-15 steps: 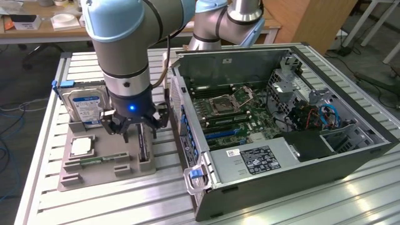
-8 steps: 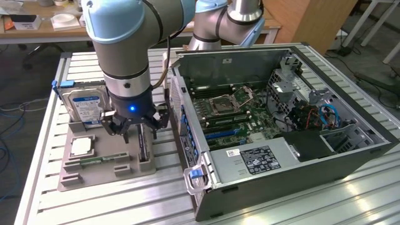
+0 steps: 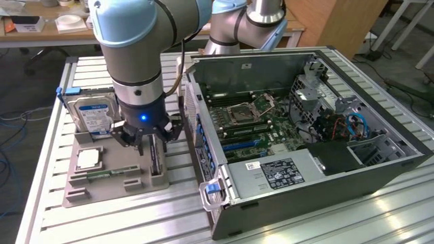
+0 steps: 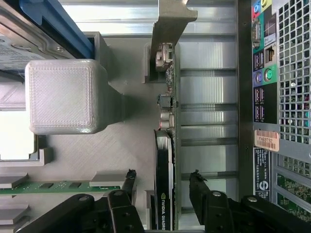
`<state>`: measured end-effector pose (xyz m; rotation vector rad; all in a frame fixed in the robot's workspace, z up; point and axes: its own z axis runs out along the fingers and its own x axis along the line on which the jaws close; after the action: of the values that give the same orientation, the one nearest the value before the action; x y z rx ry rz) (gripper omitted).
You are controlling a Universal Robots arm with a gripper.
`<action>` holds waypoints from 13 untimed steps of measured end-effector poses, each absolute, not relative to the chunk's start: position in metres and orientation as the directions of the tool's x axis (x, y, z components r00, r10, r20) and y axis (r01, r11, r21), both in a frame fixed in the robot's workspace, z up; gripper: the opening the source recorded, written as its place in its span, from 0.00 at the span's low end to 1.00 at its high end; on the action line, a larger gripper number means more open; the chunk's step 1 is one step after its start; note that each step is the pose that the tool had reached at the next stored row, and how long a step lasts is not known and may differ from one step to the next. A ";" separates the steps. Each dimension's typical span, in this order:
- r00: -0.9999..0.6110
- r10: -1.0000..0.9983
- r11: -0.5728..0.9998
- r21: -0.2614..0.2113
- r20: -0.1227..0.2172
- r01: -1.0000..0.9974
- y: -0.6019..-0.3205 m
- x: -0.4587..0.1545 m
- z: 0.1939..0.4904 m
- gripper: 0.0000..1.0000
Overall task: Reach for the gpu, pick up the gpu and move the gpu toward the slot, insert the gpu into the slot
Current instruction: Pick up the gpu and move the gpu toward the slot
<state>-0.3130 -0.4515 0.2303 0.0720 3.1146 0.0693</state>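
The gpu (image 4: 164,155) is a thin dark card standing on edge in a slit of the grey printed holder (image 4: 121,150), with its metal bracket (image 4: 170,19) at the far end. My gripper (image 4: 163,177) straddles the card. One black fingertip (image 4: 130,178) is on one side and the other on the opposite side, with a gap on each side, so the gripper is open and not touching the card. In the exterior view my gripper (image 3: 154,142) hangs low over the gpu (image 3: 157,160), left of the open computer case. Blue expansion slots (image 3: 239,145) lie on the motherboard inside.
The holder (image 3: 115,190) also carries a blue-labelled hard drive (image 3: 91,114), a square silver chip (image 3: 88,158) and a green memory stick (image 3: 95,175). The open computer case (image 3: 379,168) lies close beside it, its rear port panel (image 4: 265,82) near the card. Everything rests on a slatted aluminium table (image 3: 101,223).
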 end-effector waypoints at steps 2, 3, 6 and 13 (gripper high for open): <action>-0.999 0.047 0.998 0.045 -0.024 0.046 -0.452 -0.313 0.230 0.48; -0.999 0.047 0.998 0.045 -0.024 0.046 -0.452 -0.313 0.230 0.48; -0.999 0.047 0.998 0.045 -0.024 0.046 -0.452 -0.313 0.230 0.36; -0.999 0.047 0.998 0.045 -0.024 0.046 -0.452 -0.313 0.230 0.26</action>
<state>-0.3131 -0.4515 0.2302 0.0721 3.1146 0.0693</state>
